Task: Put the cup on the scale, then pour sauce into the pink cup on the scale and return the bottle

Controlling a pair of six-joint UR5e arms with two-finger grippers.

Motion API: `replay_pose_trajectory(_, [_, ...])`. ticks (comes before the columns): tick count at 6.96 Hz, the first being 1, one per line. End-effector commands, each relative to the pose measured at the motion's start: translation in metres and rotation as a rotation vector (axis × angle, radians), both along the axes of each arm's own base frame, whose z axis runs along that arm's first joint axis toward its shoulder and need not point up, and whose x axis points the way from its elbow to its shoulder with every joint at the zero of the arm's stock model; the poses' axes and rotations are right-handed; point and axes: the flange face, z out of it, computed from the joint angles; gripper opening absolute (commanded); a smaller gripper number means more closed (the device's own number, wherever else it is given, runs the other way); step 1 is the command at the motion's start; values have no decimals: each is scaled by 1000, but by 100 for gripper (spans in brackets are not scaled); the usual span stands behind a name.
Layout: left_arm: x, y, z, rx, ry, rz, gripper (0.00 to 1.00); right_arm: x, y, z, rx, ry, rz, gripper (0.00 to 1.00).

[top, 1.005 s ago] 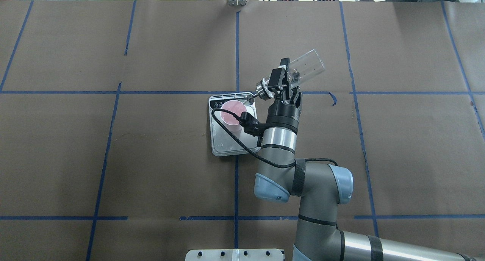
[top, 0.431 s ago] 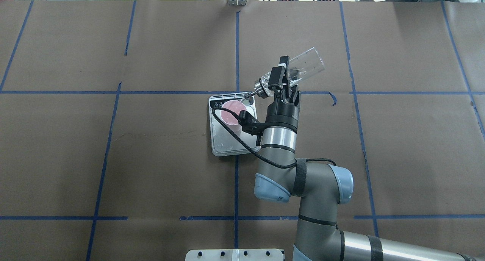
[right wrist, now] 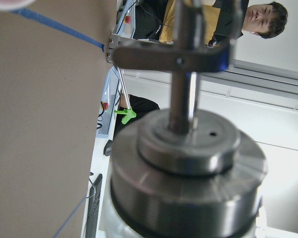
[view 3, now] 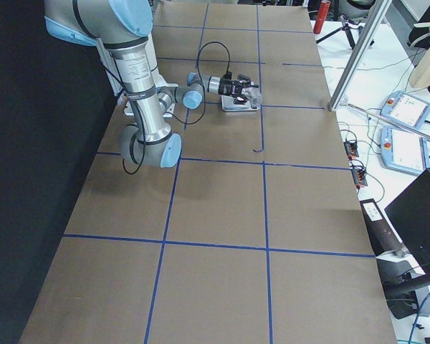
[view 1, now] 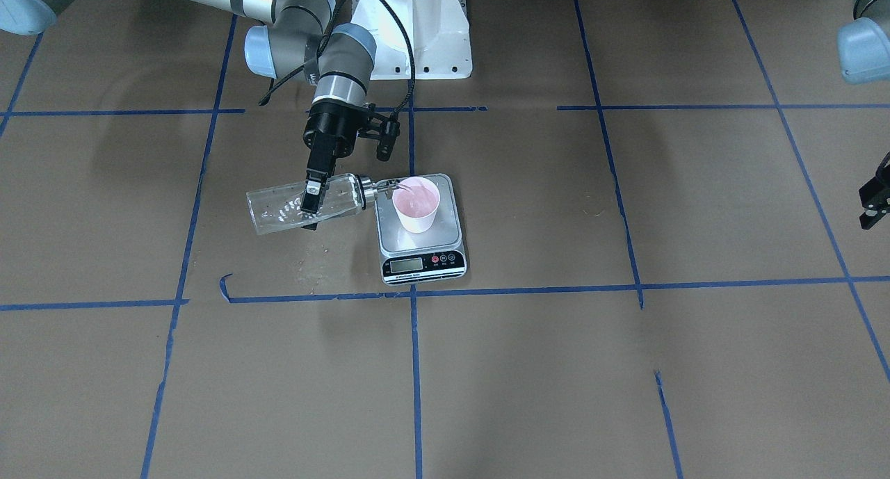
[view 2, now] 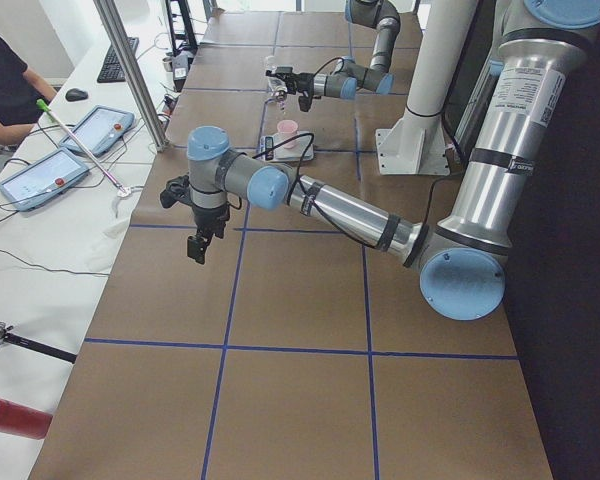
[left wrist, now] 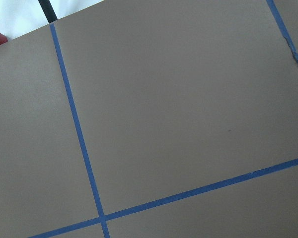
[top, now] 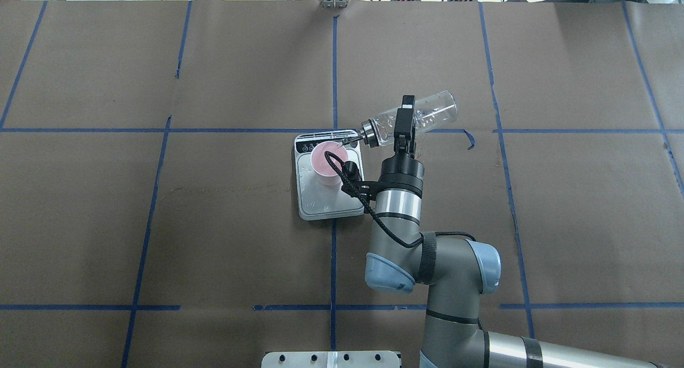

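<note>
The right gripper (top: 406, 123) pinches a clear glass cylindrical bottle (top: 434, 110) mid-body, tipped nearly level. Its silver metal spout (top: 366, 132) sits over a small pale pink tapered cup (top: 322, 162) on a flat steel-topped scale (top: 327, 203).

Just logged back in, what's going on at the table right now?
The right gripper holds the bottle tipped almost flat, its spout over the cup, which stands on the scale. Whether anything is flowing is too faint to tell. The left gripper hangs above the table far off to the side.
</note>
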Motion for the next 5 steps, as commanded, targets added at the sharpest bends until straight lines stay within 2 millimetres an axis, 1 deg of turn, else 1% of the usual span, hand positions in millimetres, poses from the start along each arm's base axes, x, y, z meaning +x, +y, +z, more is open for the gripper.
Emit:
replay_pose_trajectory(1, [0, 0, -3, 2, 4, -4, 100, -8, 8, 3, -18, -275, 5, 0])
replay_pose_trajectory(2, [0, 0, -3, 2, 4, -4, 100, -8, 10, -1, -36, -395, 5, 0])
replay_pose_trajectory(3, [0, 0, -3, 1, 4, -5, 100, 2, 14, -13, -44, -507, -1, 0])
replay_pose_trajectory(4, [0, 0, -3, 1, 4, -5, 100, 12, 18, -16, -45, -691, -28, 0])
replay_pose_trajectory(5, [0, 0, -5, 3, 5, -6, 100, 26, 21, -5, -50, -898, -73, 0])
